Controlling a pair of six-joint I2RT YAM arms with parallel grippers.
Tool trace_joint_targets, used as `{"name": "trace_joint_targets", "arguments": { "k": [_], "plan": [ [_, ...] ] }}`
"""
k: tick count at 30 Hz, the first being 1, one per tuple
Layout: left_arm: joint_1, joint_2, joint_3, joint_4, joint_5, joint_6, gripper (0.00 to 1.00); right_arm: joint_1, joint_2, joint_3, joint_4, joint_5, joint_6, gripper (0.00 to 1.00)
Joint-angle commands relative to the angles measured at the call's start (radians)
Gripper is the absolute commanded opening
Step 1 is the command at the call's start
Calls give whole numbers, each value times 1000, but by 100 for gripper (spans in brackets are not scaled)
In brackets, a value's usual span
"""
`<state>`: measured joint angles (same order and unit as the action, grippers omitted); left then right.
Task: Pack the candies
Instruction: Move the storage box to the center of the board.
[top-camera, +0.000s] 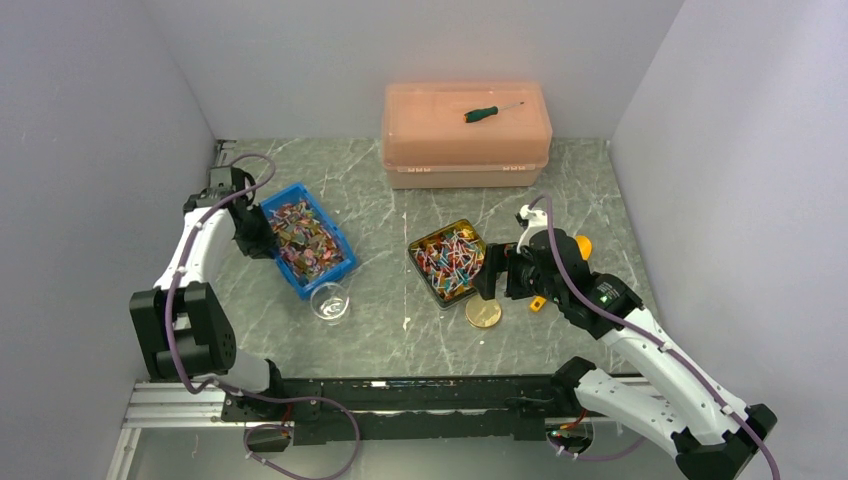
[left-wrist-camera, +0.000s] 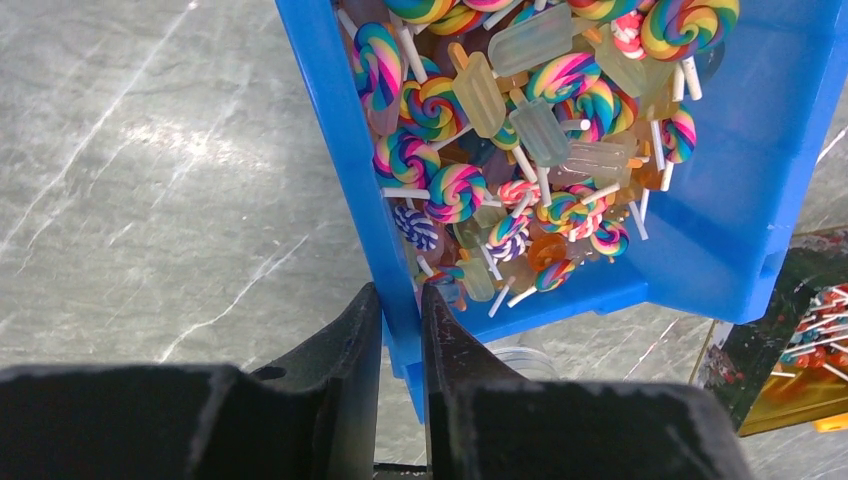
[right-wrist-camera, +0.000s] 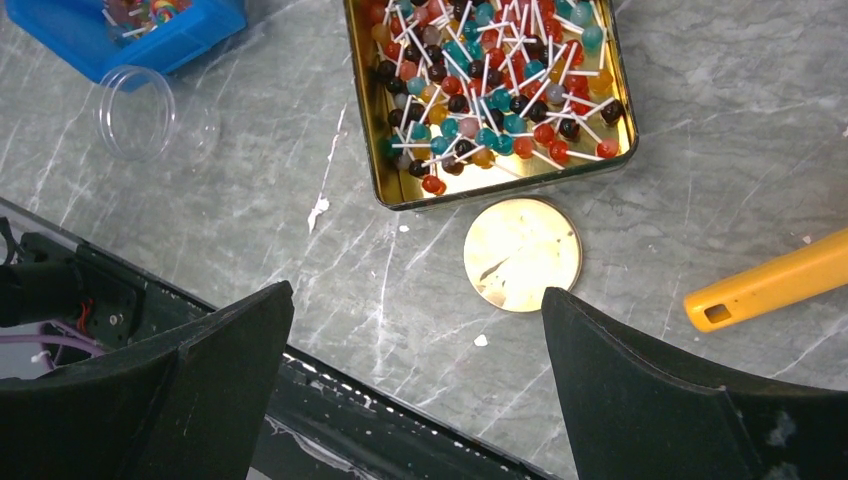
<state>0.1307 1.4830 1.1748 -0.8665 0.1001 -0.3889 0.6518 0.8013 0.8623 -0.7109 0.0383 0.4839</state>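
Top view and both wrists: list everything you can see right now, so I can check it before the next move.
candies: two heaps, mixed colours, one in the bin, one in the tin
bin: one, blue, left side of the table
tin: one, gold, square, middle of the table
disc: one, gold, round, just near of the tin
cup: one, clear, by the bin's near corner
scoop: one, orange, right of the tin, partly under the right arm
box: one, peach, lidded, at the back
screwdriver: one, green handle, on the box
left gripper: black, shut on the bin's wall
right gripper: black, open, above the table near the disc
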Motion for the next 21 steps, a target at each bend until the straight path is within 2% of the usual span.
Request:
{"name": "trace_joint_targets", "arguments": {
  "k": [1, 11, 21],
  "plan": [
    [-90, 39, 66, 21, 120, 38, 0, 3, -21, -2, 15, -15, 18, 98],
    [-262, 104, 153, -10, 94, 35, 0, 3, -44, -2, -1, -13, 24, 98],
    [-393, 72, 106, 1, 71, 10, 0, 3, -19, 8, -15, -3, 31, 97]
  ]
}}
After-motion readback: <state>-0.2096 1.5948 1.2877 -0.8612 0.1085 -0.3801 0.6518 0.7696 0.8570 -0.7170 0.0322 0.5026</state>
